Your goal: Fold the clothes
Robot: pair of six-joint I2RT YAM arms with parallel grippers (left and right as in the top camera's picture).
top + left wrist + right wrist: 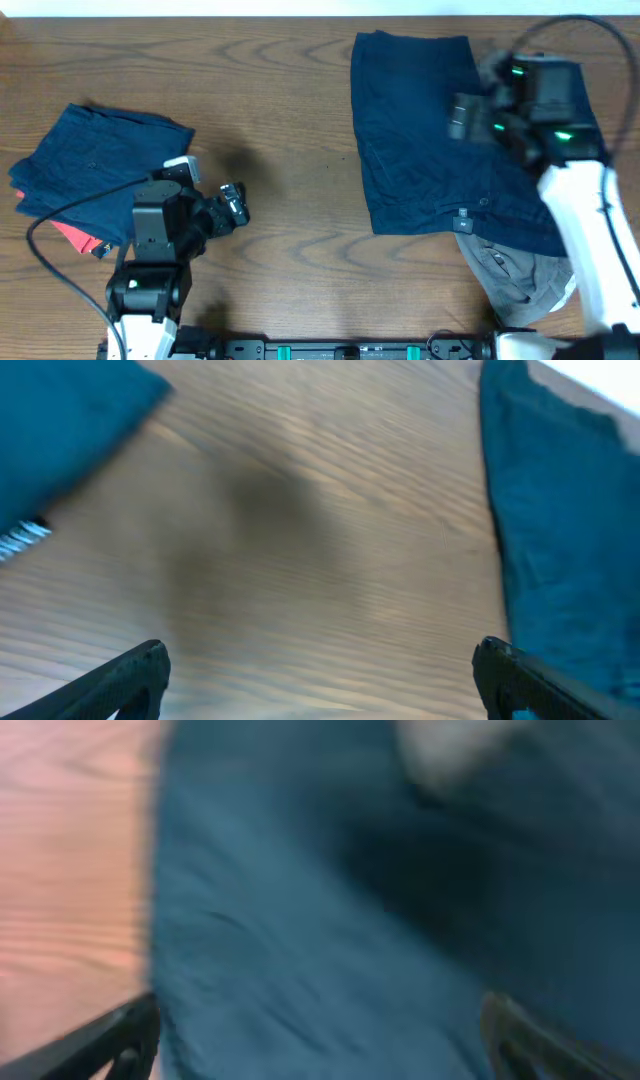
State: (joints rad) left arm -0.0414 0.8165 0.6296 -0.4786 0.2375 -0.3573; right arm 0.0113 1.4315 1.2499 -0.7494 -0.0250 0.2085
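Observation:
A dark navy garment (420, 140) lies spread flat at the right of the table; it also shows in the right wrist view (330, 940) and at the right edge of the left wrist view (560, 520). A folded navy garment (95, 160) lies at the left, seen too in the left wrist view (60, 430). A light grey garment (515, 275) lies crumpled below the spread one. My right gripper (462, 115) hovers open over the spread garment (320, 1040). My left gripper (235, 205) is open and empty above bare wood (320, 680).
A red cloth (75, 238) peeks from under the folded navy garment. The wooden table (280, 110) lies bare between the two piles. A black cable (60, 215) runs across the folded pile.

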